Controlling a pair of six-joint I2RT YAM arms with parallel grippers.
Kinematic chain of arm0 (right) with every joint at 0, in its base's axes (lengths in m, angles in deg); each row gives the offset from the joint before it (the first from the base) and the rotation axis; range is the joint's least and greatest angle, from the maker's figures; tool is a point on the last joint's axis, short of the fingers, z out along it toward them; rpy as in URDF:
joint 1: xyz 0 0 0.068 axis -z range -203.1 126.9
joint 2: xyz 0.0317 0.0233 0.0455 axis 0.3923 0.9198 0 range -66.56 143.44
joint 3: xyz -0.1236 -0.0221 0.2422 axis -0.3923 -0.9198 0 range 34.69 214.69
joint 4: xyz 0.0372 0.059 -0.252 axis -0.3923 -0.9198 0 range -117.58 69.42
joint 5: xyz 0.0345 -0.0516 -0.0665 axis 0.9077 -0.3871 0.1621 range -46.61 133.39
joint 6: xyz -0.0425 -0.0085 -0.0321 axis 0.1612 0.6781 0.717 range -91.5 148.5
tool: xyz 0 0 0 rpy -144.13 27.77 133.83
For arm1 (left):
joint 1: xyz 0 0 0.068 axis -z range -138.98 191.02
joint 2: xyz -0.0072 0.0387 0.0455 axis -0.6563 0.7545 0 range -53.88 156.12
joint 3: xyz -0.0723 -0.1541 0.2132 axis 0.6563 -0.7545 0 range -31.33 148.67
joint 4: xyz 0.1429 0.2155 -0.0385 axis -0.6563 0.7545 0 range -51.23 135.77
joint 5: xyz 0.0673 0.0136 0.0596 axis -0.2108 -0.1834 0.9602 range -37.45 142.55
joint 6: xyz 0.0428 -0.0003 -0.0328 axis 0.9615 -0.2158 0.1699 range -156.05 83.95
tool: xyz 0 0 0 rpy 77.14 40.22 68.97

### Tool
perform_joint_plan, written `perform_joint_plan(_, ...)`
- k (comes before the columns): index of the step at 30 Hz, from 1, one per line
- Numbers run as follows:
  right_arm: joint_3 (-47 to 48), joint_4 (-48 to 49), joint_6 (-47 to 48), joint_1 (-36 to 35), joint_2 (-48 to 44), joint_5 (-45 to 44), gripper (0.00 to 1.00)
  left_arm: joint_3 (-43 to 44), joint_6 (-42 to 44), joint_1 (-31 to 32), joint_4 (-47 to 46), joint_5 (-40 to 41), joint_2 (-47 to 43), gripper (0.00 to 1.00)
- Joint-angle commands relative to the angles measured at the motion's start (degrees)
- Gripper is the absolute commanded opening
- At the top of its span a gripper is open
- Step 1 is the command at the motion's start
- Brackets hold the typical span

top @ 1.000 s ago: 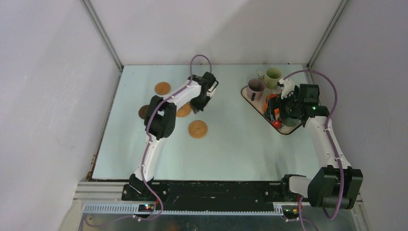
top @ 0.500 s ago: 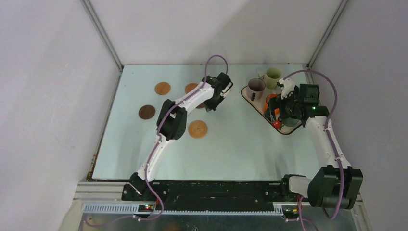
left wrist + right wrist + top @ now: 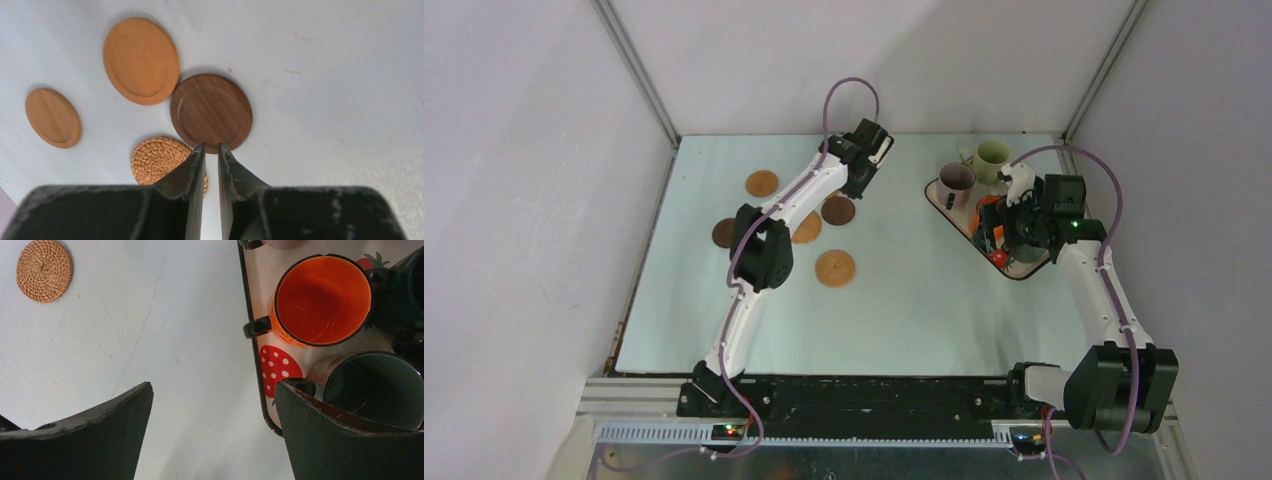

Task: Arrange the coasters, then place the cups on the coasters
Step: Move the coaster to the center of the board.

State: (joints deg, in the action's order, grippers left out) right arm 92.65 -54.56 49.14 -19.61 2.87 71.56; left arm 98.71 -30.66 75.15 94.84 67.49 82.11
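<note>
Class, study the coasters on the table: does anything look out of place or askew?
The dark brown coaster sits bunched close to a tan coaster and a woven coaster rather than spaced apart. Nothing looks spilled or damaged.

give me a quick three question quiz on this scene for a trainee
1. True or false: a cup already stands on a coaster.
2. The right hand hovers over the rim of the tray. What does it hold? A) the orange cup B) a coaster C) nothing
3. How many coasters show in the left wrist view?

Key
1. False: the cups in view all stand on the tray.
2. C: its fingers stand wide apart and empty.
3. Four: two smooth tan, a dark brown coaster and a woven coaster.
</note>
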Motion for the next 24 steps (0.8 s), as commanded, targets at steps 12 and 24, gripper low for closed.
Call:
perform_joint_plan(12,-0.2,1.3,0.8,-0.2,0.0,-0.5,0.95,3.5,0.2,-2.5,3.9,0.7,8.9,0.05)
perform_joint_plan(24,-0.2,1.1,0.7,0.2,-0.9,0.2,0.96,-18.1,-0.5,-5.3,1.5,-3.9,-3.2,0.00)
